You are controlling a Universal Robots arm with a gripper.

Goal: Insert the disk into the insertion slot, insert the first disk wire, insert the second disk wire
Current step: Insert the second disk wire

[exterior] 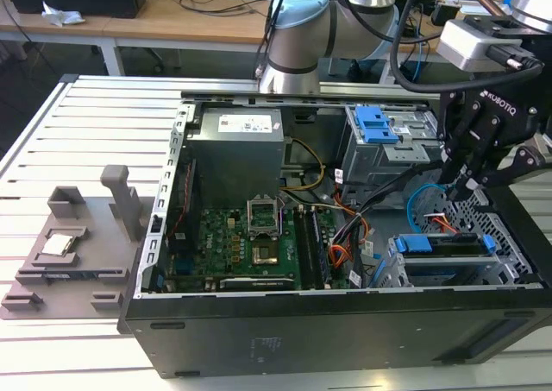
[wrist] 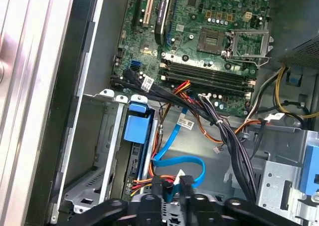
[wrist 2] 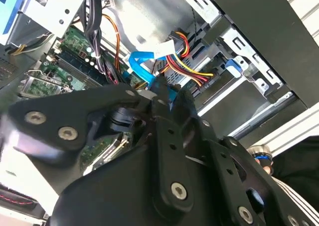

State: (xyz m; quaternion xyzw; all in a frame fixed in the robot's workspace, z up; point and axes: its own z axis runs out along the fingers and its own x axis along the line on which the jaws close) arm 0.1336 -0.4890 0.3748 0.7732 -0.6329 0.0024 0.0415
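While the grey fixture (exterior: 73,249) sits idle on the slatted worktop (exterior: 52,141) at about nine o'clock in the exterior view, the work is all inside the open computer case (exterior: 345,322). Moving rightward past the motherboard (exterior: 250,244) at the centre, the disk (exterior: 440,246) already lies seated in the insertion slot (exterior: 448,270) at about four o'clock, its blue carrier showing along the bay's mouth; in the first wrist view the disk (wrist: 135,136) sits in the insertion slot (wrist: 94,151) too. So the first step looks done. Of the wires, a blue flat cable (wrist: 174,158) loops just behind the bay, and the gripper (exterior: 470,184), at about three o'clock, has its fingers drawn narrow around a blue connector (wrist: 172,191); I judge one wire is in hand and not yet plugged. Whether the other is seated I cannot tell. Room is tight: cage walls flank the bay, a bundle of red, yellow and black leads (wrist 2: 184,61) crowds close, and the taller cage (exterior: 388,141) stands near.
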